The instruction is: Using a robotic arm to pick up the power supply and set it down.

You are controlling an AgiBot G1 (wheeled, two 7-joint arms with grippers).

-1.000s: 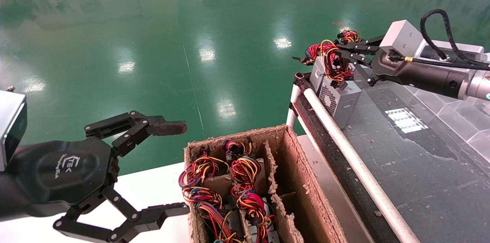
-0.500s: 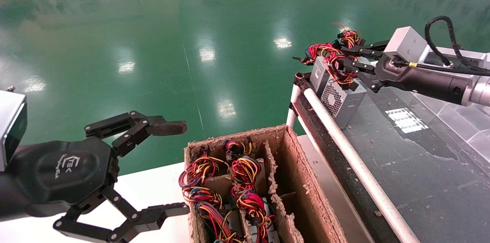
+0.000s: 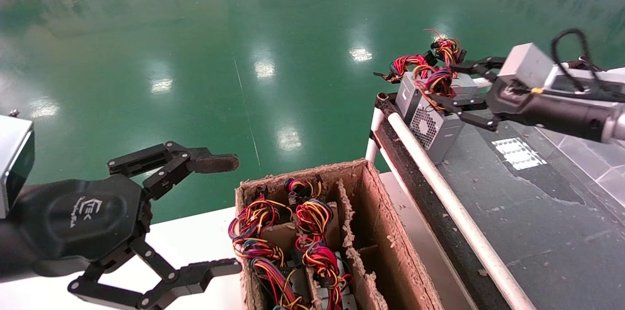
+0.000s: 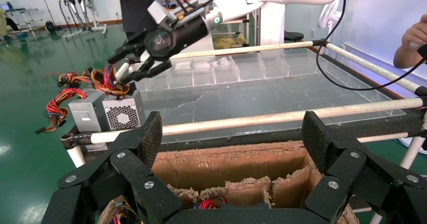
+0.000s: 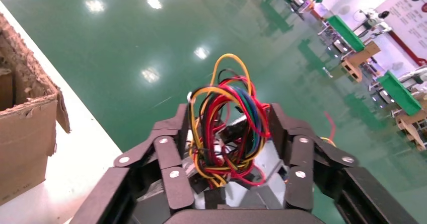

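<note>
1. The power supply [image 3: 432, 124], a small grey metal box with a perforated vent face, stands in the upper right of the head view, on the far corner of a dark conveyor surface [image 3: 527, 212] and just beside a white rail [image 3: 454, 212].
2. Its wire bundle [image 3: 429, 73] of red, yellow and orange loops rises from the top of the box and spills toward the green floor [image 3: 244, 46].
3. The right gripper [image 3: 451, 83], the robotic arm's claw with all-black fingertips and a grey box at the wrist, reaches in from the right edge of the head view.
4. Its fingers are spread partway, one above the wires and one below, at the box's upper edge.
5. In the right wrist view the wire loops [image 5: 226, 128] sit between the two black fingers [image 5: 171, 158] with almost no space on either side; whether any wire touches them cannot be told.
6. In the left wrist view the same claw [image 4: 128, 60] hovers at the upper left, spread over the bundle above the vented box [image 4: 121, 114].
7. The left gripper [image 3: 232, 215] is at the lower left of the head view, parked with its claw wide, beside a cardboard box [image 3: 390, 232].
8. The carton's divided cells hold more coloured wire bundles [image 3: 288, 237].
</note>
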